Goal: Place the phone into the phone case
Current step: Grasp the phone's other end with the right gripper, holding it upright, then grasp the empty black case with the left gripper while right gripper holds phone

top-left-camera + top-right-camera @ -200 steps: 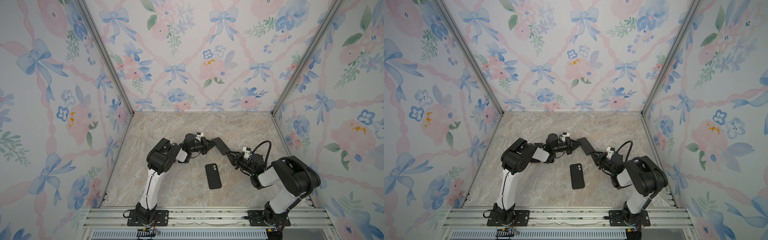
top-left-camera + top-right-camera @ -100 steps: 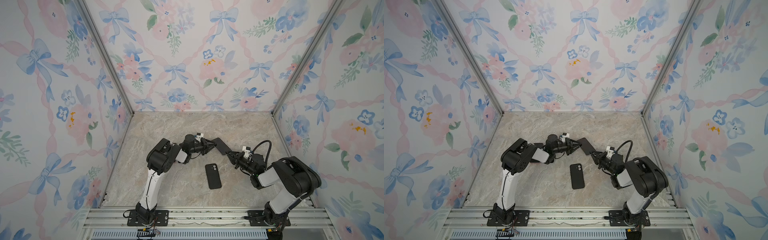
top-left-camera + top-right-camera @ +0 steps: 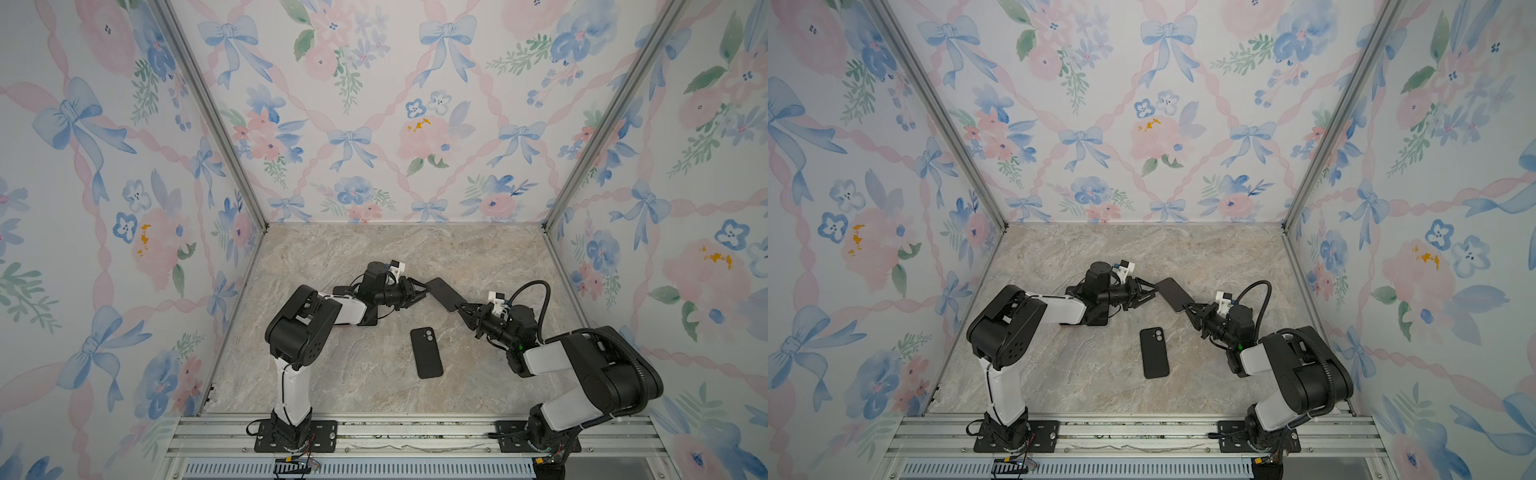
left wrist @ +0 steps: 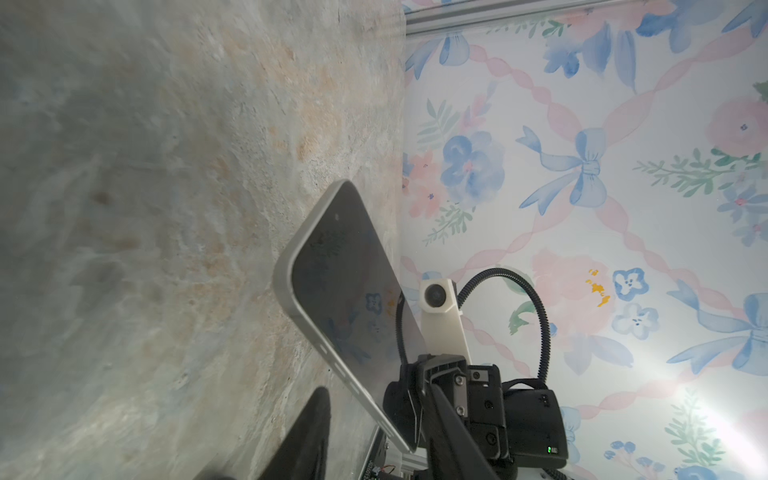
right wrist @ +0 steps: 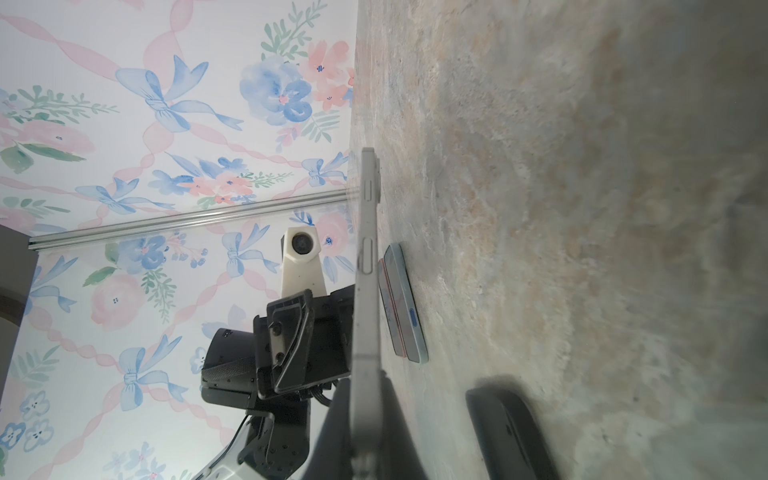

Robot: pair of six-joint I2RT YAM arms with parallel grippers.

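Note:
A grey phone [image 3: 444, 293] [image 3: 1173, 293] hangs tilted above the marble table between my two grippers. My right gripper [image 3: 461, 309] [image 3: 1187, 309] [image 5: 365, 395] is shut on its near end, and the phone [image 5: 368, 249] shows edge-on in the right wrist view. Around the phone's far end my left gripper [image 3: 423, 289] [image 3: 1152, 291] [image 4: 378, 432] stands open, with a gap beside the phone [image 4: 345, 291]. The black phone case [image 3: 426, 352] [image 3: 1154, 352] [image 5: 511, 436] lies flat on the table, in front of and below both grippers.
Two more flat phones [image 5: 405, 307] [image 3: 372, 320], one pink and one blue-grey, lie stacked on the table under my left arm. Floral walls with aluminium posts close off the back and sides. A metal rail [image 3: 415, 432] runs along the front.
My left gripper's jaws have opened off the phone's end. My right gripper has closed a little tighter on the other end. The phone has hardly shifted, but both arms' elbows have swung outward.

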